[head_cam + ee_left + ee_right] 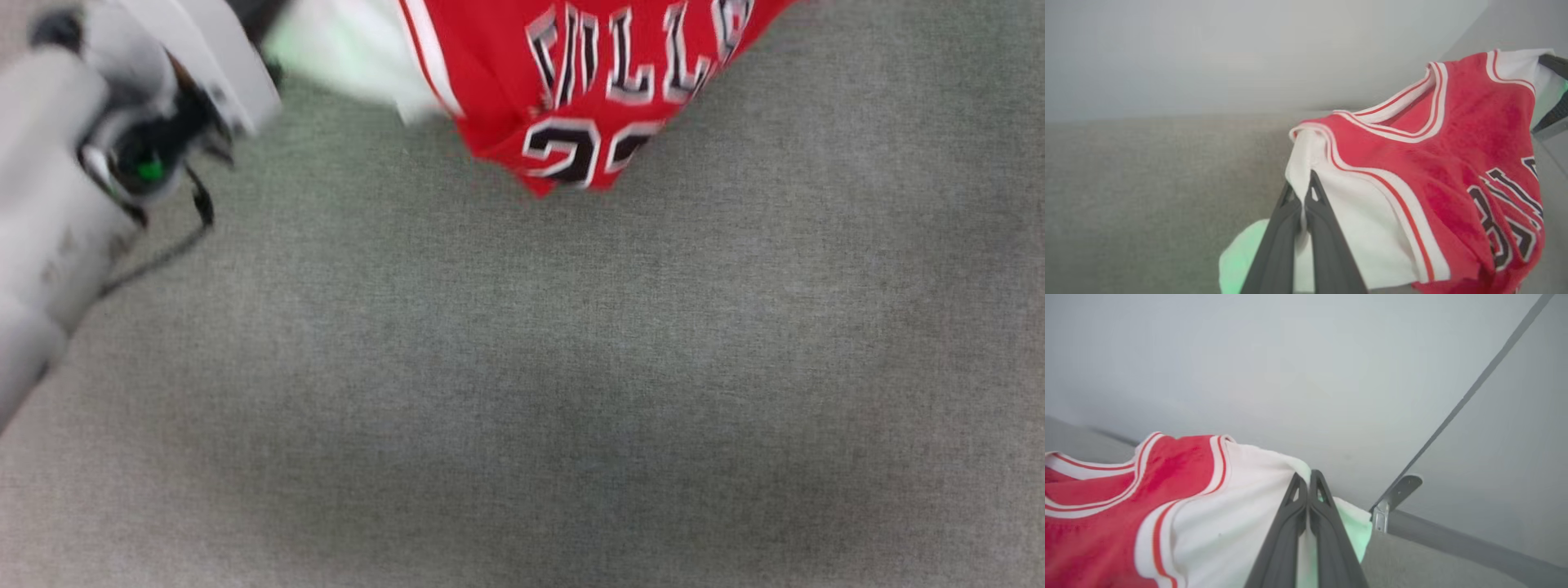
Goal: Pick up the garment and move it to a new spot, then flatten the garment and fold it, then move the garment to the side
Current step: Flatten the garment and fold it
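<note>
The garment (588, 73) is a red T-shirt with white sleeves and black-and-white lettering, and it hangs at the top of the head view above the grey cloth surface (522, 367). My left gripper (1302, 190) is shut on the edge of one white sleeve (1363, 228). My right gripper (1305, 481) is shut on the other white sleeve (1241, 506). The red body (1453, 163) sags between the two grips, neckline up. My left arm (122, 139) reaches up along the left edge of the head view. Dark fingers (1553, 65) of the right gripper show at the far sleeve.
The grey fabric surface (1147, 183) spreads wide below and in front of the garment. A pale wall (1290, 355) rises behind it. A metal bracket (1392, 496) and a dark seam sit at the wall's base on the right.
</note>
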Controlling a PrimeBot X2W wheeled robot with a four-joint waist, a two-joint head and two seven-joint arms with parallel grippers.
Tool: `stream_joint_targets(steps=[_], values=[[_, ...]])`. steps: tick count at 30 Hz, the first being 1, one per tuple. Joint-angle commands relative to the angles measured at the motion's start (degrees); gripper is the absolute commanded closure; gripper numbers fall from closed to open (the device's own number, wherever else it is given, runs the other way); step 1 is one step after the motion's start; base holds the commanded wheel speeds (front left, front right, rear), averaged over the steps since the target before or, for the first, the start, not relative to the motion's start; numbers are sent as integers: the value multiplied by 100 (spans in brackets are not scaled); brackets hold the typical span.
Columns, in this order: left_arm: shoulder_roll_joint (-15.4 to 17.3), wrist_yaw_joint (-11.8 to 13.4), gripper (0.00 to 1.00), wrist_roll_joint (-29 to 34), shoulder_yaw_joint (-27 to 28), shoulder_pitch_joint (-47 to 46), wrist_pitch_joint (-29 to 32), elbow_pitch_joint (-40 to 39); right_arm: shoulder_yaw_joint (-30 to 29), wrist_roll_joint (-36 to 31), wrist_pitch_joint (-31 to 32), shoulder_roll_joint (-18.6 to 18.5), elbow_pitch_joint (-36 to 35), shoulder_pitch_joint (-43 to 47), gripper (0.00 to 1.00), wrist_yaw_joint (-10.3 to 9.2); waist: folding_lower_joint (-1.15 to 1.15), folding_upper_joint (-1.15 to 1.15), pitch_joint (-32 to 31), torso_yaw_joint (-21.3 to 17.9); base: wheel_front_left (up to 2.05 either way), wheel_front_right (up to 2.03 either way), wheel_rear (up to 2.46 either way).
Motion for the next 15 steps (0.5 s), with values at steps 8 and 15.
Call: stream_joint_targets(steps=[8, 15], values=[[-591, 13, 100, 98, 641, -1373, -1319, 1725, -1087, -343, -1309, 417, 827, -1295, 100, -10, 0, 0, 30, -118, 0, 0, 0], [-835, 13, 100, 259, 1156, -2599, -1823, 2624, -2041, -791, -1508, 276, 840, -1919, 100, -10, 0, 0, -132, -211, 0, 0, 0]])
